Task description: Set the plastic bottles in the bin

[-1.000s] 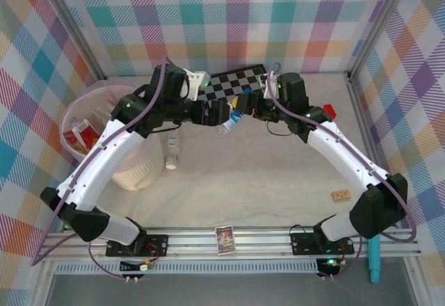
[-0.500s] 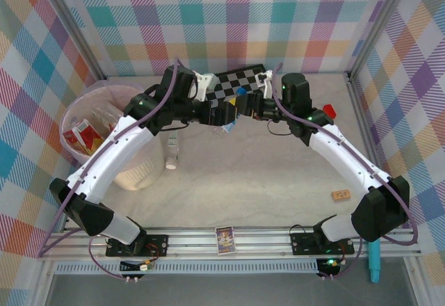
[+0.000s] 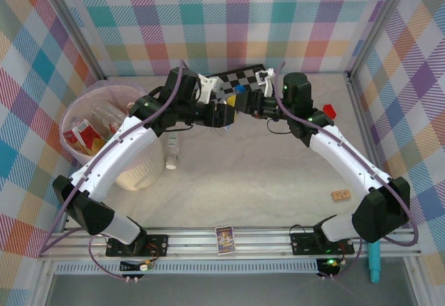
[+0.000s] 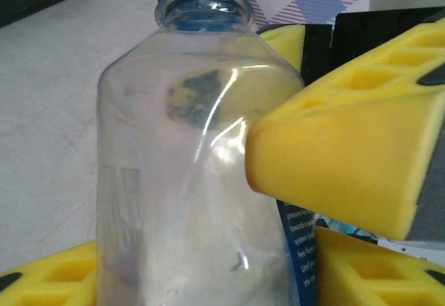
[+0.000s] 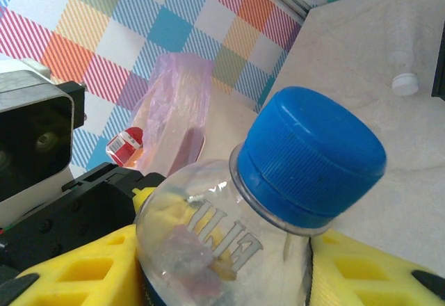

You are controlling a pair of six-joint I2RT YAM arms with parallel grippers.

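- The clear bottle [image 4: 188, 181] with its blue cap [image 5: 309, 156] hung above the bench [image 3: 264, 174] toward 12 o'clock, just in front of the checkerboard [image 3: 240, 78].
- The right end effector [image 5: 222, 268] was clamped on the clear bottle just below the cap, a yellow finger on each side.
- The left end effector [image 4: 205, 275] gripped the same bottle around its body, both fingers lying against its sides.
- One right finger [image 4: 348, 146] pressed a dent into the bottle's wall.
- The bin [image 3: 135, 174] stood at 9 o'clock of the bench.
- A second bottle [image 3: 172, 154] with a white cap lay on the bench just beside the bin's 3 o'clock side.
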